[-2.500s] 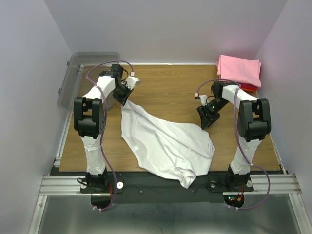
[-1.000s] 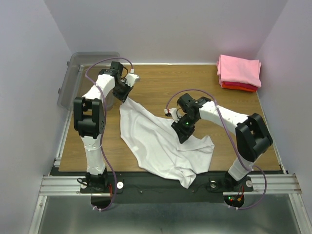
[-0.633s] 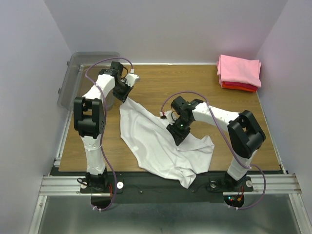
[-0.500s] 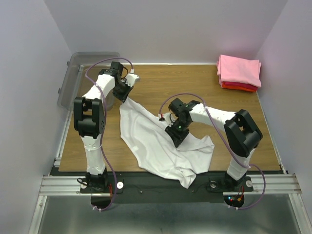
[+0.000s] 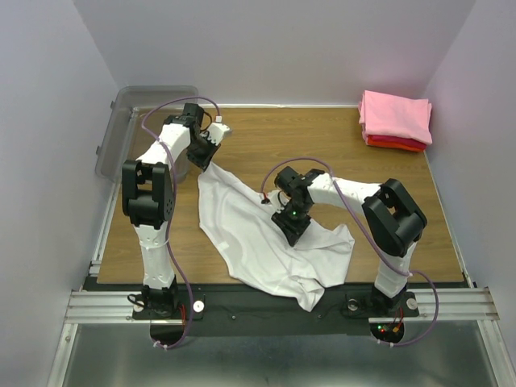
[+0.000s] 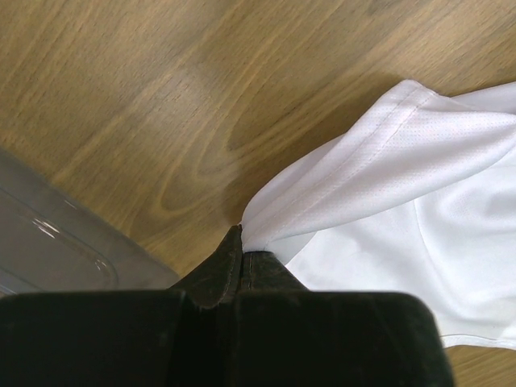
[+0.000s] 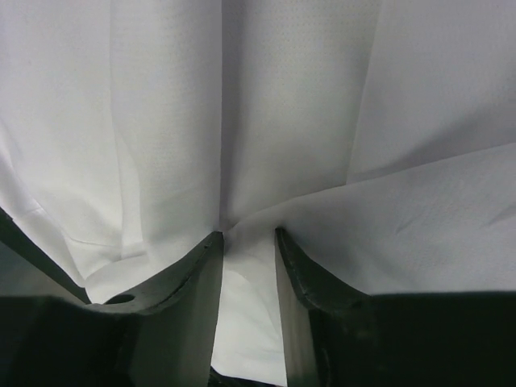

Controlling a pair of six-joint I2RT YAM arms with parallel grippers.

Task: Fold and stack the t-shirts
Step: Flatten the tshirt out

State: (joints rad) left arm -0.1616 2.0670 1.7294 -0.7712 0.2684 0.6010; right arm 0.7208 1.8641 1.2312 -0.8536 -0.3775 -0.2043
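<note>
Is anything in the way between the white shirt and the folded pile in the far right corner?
Nothing visible. Bare table lies between the white shirt and the folded pink shirt; only the right arm itself reaches across that stretch.

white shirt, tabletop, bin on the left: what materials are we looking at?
White t-shirt: thin matte knit with a fine pinhole texture and a stitched hem, probably a synthetic sports mesh; the fibre itself can't be told.
Tabletop: wood grain with a soft sheen; could be solid wood, veneer or laminate.
Bin: clear grey plastic, glossy, with moulded ridges.
</note>
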